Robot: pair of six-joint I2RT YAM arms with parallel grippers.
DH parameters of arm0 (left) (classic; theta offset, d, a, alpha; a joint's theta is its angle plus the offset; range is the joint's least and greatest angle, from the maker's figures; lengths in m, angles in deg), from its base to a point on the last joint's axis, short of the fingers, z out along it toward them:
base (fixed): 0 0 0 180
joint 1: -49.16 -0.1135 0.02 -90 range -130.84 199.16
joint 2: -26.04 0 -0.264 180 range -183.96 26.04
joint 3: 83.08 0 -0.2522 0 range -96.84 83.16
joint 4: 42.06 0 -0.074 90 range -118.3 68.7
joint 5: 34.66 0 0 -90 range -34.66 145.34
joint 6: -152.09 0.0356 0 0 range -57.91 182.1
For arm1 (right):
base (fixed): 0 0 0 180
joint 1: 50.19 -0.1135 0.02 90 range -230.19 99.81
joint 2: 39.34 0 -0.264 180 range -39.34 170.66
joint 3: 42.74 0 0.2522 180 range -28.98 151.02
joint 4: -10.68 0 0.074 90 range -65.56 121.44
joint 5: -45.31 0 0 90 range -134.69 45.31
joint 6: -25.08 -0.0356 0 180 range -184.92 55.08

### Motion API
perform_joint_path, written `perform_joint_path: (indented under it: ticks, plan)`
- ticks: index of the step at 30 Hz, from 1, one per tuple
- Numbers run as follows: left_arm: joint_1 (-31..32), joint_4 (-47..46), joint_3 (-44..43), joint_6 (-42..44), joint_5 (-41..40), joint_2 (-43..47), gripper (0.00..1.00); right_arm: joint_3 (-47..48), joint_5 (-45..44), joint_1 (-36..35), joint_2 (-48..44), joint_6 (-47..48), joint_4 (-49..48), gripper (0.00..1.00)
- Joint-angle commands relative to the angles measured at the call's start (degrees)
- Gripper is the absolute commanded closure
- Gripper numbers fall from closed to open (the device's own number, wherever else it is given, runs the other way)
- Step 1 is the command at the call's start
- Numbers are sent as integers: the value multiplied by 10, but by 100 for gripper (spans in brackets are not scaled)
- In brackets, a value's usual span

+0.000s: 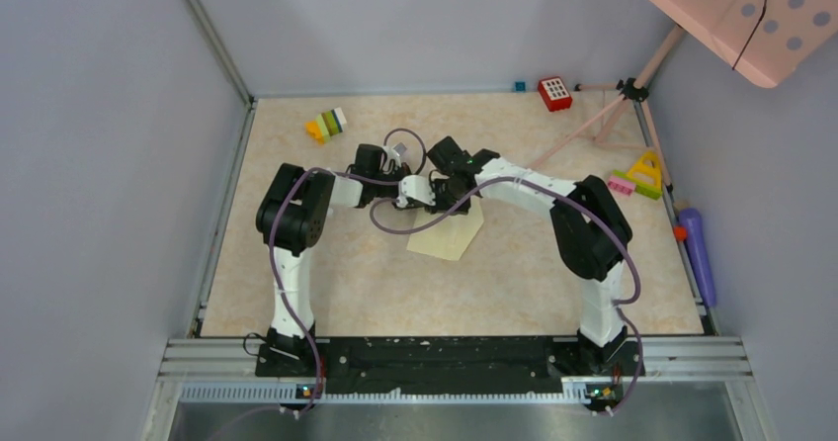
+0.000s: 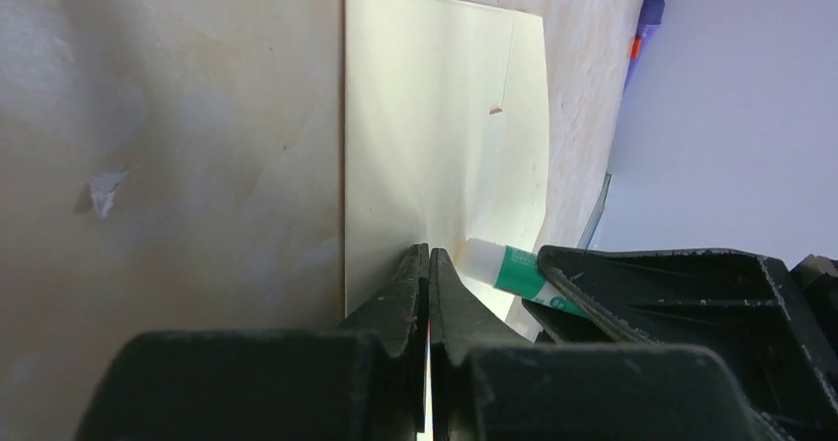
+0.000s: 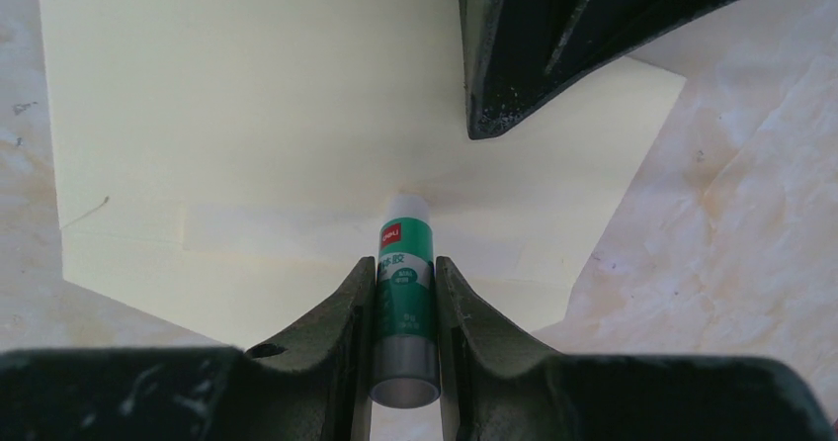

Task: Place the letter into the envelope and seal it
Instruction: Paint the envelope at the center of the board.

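Observation:
The pale cream envelope [image 1: 450, 235] [image 2: 425, 115] [image 3: 247, 115] lies flat on the marbled table, with its pointed flap open. My right gripper [image 3: 406, 263] [image 1: 457, 176] is shut on a green and white glue stick [image 3: 405, 293] [image 2: 509, 268]. The stick's white tip touches the envelope near the flap fold. My left gripper [image 2: 428, 253] [image 1: 420, 192] is shut with nothing between its fingers. Its tips rest on the envelope right beside the glue stick. The letter is hidden or out of view.
Coloured toy blocks [image 1: 326, 125] and a red toy [image 1: 554, 93] sit at the back. A pink stand [image 1: 632, 90], a yellow triangle toy [image 1: 647, 174] and a purple bottle [image 1: 698, 248] line the right wall. A small white scrap [image 2: 102, 189] lies left of the envelope.

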State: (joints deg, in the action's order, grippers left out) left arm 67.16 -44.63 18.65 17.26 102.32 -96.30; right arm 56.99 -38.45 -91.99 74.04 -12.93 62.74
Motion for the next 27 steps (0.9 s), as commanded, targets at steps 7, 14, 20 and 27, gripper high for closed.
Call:
perform_joint_path:
  ticks: [7,14,20,27]
  plan:
    - [9,50,13,33,-83,-4,100,33,68,-21,-2,39,82,100]
    - [11,55,14,37,-92,0,100,35,70,-28,-6,33,65,100]
    - [12,56,15,38,-93,1,100,40,-12,-27,-16,15,11,100]
    - [12,49,15,33,-87,-2,100,67,-31,-20,-25,0,18,100]
